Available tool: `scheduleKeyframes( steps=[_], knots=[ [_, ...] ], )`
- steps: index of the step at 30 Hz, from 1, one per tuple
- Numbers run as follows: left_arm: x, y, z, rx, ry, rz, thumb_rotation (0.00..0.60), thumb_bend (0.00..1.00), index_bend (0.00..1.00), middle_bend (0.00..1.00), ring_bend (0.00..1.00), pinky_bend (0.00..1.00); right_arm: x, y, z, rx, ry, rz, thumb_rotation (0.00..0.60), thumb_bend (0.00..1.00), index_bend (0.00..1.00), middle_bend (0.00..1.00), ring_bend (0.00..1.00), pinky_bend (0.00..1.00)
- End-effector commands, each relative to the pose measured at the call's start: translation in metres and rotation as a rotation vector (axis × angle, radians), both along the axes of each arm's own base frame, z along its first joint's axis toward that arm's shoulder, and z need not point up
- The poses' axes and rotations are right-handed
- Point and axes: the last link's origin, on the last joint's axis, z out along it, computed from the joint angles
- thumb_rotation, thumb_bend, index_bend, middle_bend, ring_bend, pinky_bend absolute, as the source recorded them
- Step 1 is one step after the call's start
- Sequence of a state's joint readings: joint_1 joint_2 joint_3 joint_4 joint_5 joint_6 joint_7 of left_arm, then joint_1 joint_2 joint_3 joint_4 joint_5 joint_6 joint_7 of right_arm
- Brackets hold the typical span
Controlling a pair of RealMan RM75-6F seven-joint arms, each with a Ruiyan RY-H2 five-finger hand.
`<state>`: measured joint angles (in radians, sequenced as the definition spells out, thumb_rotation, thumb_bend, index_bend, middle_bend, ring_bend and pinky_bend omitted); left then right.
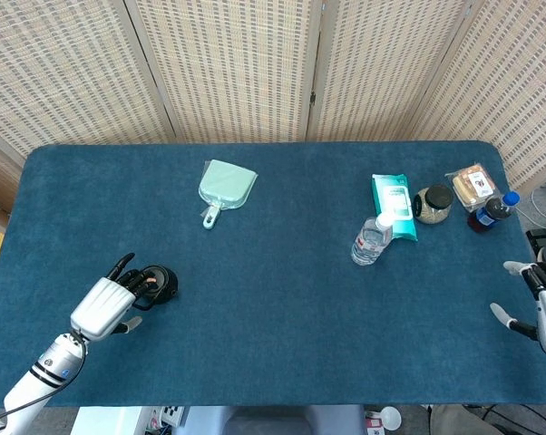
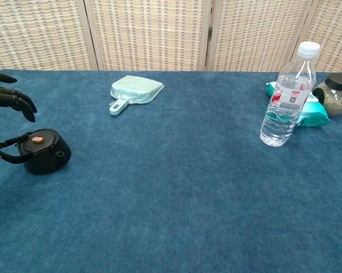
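Blue felt covers the counter (image 1: pixel 282 299) before wicker screens. Near its front-left corner stands a black kettle (image 2: pixel 43 151), handle toward the left hand (image 1: pixel 105 303) and spout the opposite way, its long axis running left-right. That hand hovers just above and to the left of it, released, fingers apart. Well apart at the right edge, the right hand (image 1: pixel 543 313) hangs spread and empty.
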<state>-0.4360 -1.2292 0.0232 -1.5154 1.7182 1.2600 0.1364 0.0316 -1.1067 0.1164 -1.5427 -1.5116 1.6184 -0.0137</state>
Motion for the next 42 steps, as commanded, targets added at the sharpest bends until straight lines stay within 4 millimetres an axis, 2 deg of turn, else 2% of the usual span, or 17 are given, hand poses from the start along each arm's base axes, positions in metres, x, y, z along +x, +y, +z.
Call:
scheduleKeyframes(
  steps=[1,7,18,42],
  knots=[
    [-0.001,0.000,-0.002,-0.004,0.001,-0.001,0.600,0.17,0.36,0.31,0.30,0.00,-0.001,0.001,0.001,-0.002,0.000,-0.002,0.600,0.13,0.32,0.40,0.28,0.33],
    [-0.003,0.002,-0.008,-0.014,0.001,0.001,0.600,0.17,0.44,0.42,0.39,0.00,-0.002,0.004,0.002,-0.007,-0.001,-0.006,0.600,0.13,0.32,0.40,0.28,0.33],
    [-0.006,0.006,-0.017,-0.016,-0.003,-0.007,0.600,0.17,0.48,0.42,0.38,0.00,-0.004,0.005,0.003,-0.010,0.003,-0.015,0.600,0.13,0.32,0.40,0.28,0.33],
    [-0.021,0.012,-0.029,-0.038,0.024,0.050,0.600,0.17,0.46,0.44,0.38,0.00,-0.002,0.005,0.004,-0.013,0.006,-0.017,0.600,0.13,0.32,0.40,0.29,0.32]
  ],
)
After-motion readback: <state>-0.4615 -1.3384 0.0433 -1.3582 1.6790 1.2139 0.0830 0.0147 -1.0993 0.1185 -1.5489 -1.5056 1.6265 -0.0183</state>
